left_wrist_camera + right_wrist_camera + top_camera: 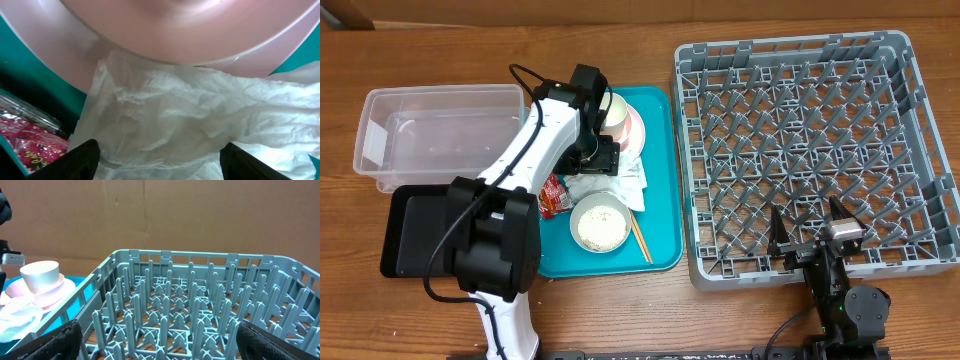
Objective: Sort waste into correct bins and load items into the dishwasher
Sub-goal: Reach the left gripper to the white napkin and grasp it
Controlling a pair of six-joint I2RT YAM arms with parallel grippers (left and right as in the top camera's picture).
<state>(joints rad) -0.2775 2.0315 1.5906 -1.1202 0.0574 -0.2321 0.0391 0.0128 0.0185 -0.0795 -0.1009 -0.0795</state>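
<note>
Left wrist view shows the left pincer (165, 160) wide open and holding nothing, its fingers set either side of the crumpled napkin (165, 115), which lies against the near edge of the pink plate (190, 30). The red wrapper (30, 145) sits just left of the napkin. From overhead, all of this is on the teal tray (660, 200), along with the cup (613, 112) on the plate at the far end, a bowl (601, 225) of whitish grains at the near end, and chopsticks (640, 240) just right of the bowl.

The clear tub (430, 135) and the black tray (415, 232), left of the teal tray, look empty. The rack (800, 150) on the right holds nothing. The right pincer (815, 235) hangs fully open and empty over the rack's near edge.

By my reading the task has barely begun: nothing is sorted or loaded, and the napkin looks like the first pick.
</note>
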